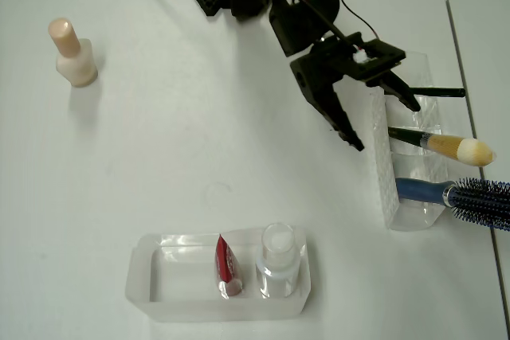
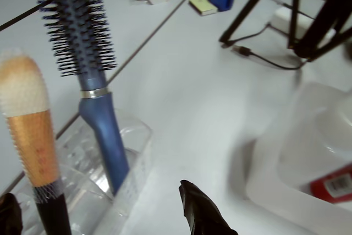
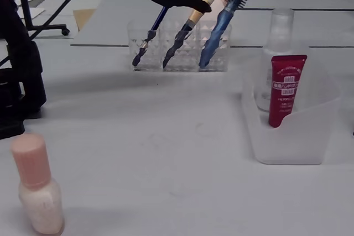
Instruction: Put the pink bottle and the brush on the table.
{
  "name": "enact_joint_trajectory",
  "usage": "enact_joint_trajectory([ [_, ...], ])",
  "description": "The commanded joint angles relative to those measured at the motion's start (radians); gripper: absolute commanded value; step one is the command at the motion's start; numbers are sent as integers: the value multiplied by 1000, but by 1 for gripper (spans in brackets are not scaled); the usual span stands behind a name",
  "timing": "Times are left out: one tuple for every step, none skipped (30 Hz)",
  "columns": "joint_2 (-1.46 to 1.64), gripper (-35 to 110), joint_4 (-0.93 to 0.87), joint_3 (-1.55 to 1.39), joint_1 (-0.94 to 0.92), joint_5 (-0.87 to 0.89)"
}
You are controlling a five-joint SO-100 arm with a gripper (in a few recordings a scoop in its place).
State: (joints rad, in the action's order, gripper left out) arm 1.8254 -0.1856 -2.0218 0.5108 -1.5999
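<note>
The pink bottle (image 1: 74, 55) (image 3: 37, 189) stands upright on the white table (image 1: 199, 141) at the far left of the overhead view, far from the arm. The brush (image 1: 446, 146) (image 2: 27, 114) (image 3: 191, 23) leans in a clear holder (image 1: 410, 189), its tan bristle head sticking out. My black gripper (image 1: 386, 127) (image 2: 104, 213) hovers open over the holder. One finger (image 1: 348, 129) is outside the holder's wall and the other is above the compartments. In the wrist view the brush's handle lies between the two fingertips, with no contact visible.
A blue-handled hairbrush (image 1: 462, 195) (image 2: 82, 42) and a thin black stick (image 1: 434, 91) share the holder. A clear tray (image 1: 151, 280) (image 3: 293, 142) near the front holds a red tube (image 1: 226, 267) and a clear bottle (image 1: 279, 256). The table's right edge runs just past the holder.
</note>
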Motion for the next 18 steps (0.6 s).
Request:
enact_joint_trajectory([
  [-20,38,23,54,49,-14],
  [-41,39,41,58,60,-14],
  [-61,39,64,60,71,-14],
  [-83,39,81,69,78,-14],
  [-98,39,89,78,86,-14],
  [-114,39,95,91,92,-14],
  [-133,38,98,109,101,-14],
  [-149,38,103,123,106,-14],
  [-170,38,117,138,112,-14],
  [-189,38,129,152,117,-14],
  [-206,38,143,164,121,-14],
  [-221,38,149,178,126,-14],
  [-236,37,153,192,132,-14],
  [-250,37,153,207,135,-14],
  [-261,37,153,219,140,-14],
  [-270,37,152,227,143,-14],
  [-281,37,156,230,144,-14],
  [-293,37,169,233,149,-14],
])
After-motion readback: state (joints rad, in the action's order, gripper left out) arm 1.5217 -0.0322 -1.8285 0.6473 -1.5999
